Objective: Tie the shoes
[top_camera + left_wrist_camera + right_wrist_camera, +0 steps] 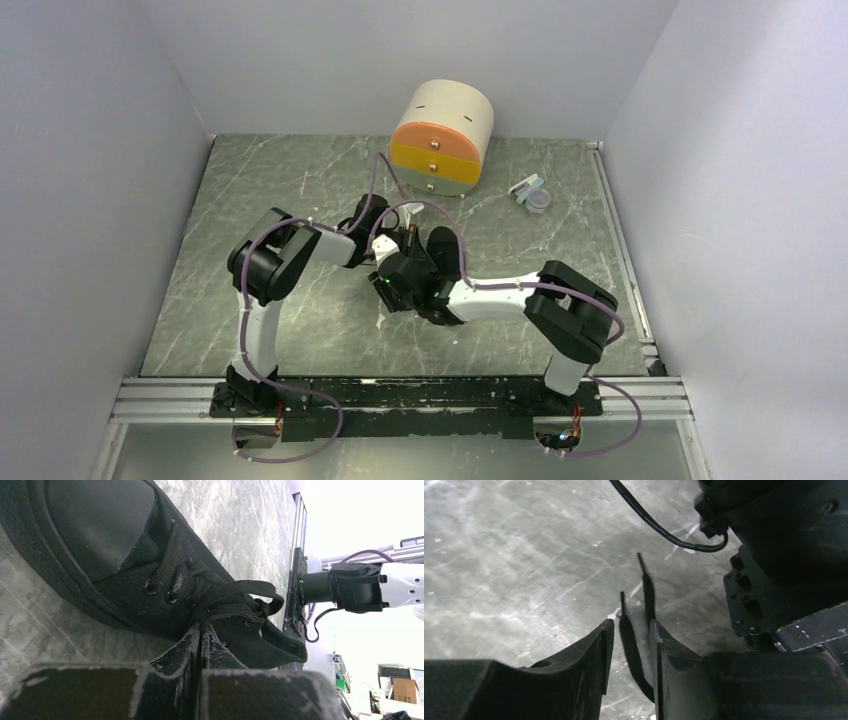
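Black shoe [125, 570] sits at the surface [560, 200] centre. Left fingers [201, 642] pressed shut at its side. Right fingers [608, 635] half open around two lace ends [648, 592]; closing off-centre could let one slip free.

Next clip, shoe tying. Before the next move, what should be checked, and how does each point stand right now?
1. Lace end inside the right tool's gap: ok, it lies between the fingers.
2. Right tool clamped on that lace end: not ok, jaws stand apart.
3. Left tool shut: ok, fingers together against the shoe's side.
4. Left tool gripping a lace: cannot tell.
5. Bow tied: not ok, a second lace end also lies loose on the table.
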Action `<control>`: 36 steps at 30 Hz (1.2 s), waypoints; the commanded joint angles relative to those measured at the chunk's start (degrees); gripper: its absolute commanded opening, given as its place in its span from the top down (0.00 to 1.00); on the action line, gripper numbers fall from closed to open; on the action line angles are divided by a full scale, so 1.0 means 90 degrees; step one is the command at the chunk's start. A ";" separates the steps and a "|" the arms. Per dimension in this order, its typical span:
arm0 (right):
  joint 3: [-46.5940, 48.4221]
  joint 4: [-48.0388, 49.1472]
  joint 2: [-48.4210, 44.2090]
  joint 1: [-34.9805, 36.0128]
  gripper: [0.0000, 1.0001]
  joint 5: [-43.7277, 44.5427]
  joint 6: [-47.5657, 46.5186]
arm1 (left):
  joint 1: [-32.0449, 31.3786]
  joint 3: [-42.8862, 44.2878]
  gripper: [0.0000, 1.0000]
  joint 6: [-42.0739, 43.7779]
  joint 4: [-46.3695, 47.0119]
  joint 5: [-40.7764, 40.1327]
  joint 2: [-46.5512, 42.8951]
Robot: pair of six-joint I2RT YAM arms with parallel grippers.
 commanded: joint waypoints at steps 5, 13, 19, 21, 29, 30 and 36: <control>0.0387 -0.0029 0.0604 0.0058 0.65 0.1271 0.0425 | 0.0090 0.0196 0.95 0.0370 -0.0582 -0.0107 0.0240; 0.0264 0.0177 0.1094 0.0051 0.70 0.1071 0.0542 | 0.0128 0.0304 0.95 0.0367 -0.0626 -0.0090 0.0286; 0.0162 0.0355 0.1070 0.0051 1.00 0.0551 0.0266 | 0.0137 0.0307 0.95 0.0348 -0.0652 -0.0040 0.0259; 0.0135 0.0402 0.0687 0.0049 1.00 0.0233 -0.0014 | 0.0143 0.0284 0.95 0.0329 -0.0674 -0.0007 0.0150; -0.0887 0.1096 -0.1311 0.0007 1.00 -0.0456 0.0180 | 0.0199 -0.0354 0.95 -0.0222 -0.0070 -0.0042 -0.0656; -0.1027 0.1155 -0.1491 0.0007 1.00 -0.0511 0.0302 | 0.0192 -0.0441 0.95 -0.0393 0.0123 -0.0053 -0.0697; -0.1197 0.0459 -0.2549 -0.0166 1.00 -0.0243 0.0941 | 0.0171 -0.0813 0.95 -0.1392 0.1339 -0.0049 -0.0738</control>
